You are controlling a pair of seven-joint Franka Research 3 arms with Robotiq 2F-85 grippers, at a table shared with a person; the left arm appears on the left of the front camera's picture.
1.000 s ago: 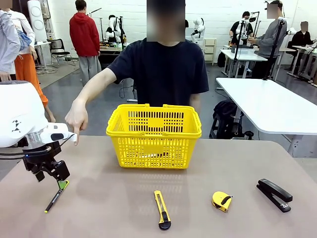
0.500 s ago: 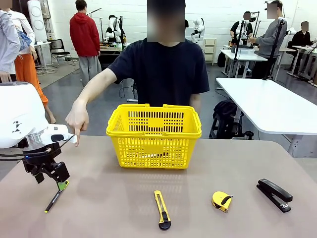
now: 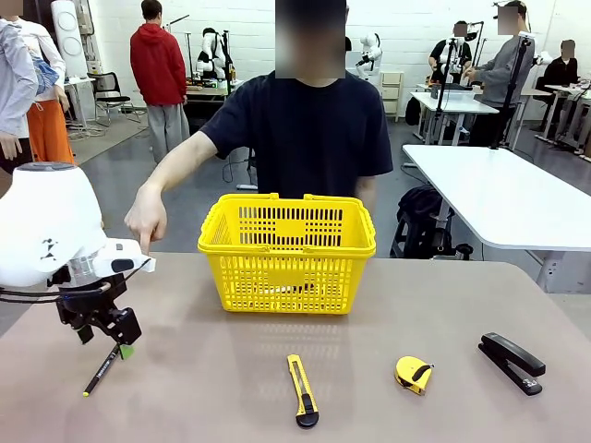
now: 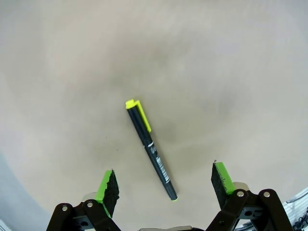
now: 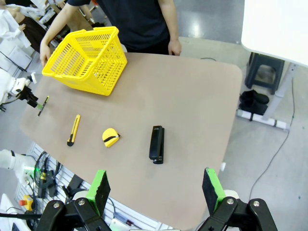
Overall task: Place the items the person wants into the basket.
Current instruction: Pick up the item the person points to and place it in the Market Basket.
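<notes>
I had the front camera facing the basket (image 3: 286, 277) across the counter (image 3: 231, 378); the right wrist camera shared both from high above, and the left looked down close over the pen.

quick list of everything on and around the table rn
basket: 1, yellow, far middle of table
pen: 1, black with yellow accents, near left
utility knife: 1, yellow with black tip, near middle
tape measure: 1, yellow and black, right of the utility knife
stapler: 1, black, near right
table: 1, tan
person's hand: 1, finger pointing down, far left edge
left gripper: 1, black with green pads, open above the pen
right gripper: 1, black with green pads, open, high over the table
</notes>
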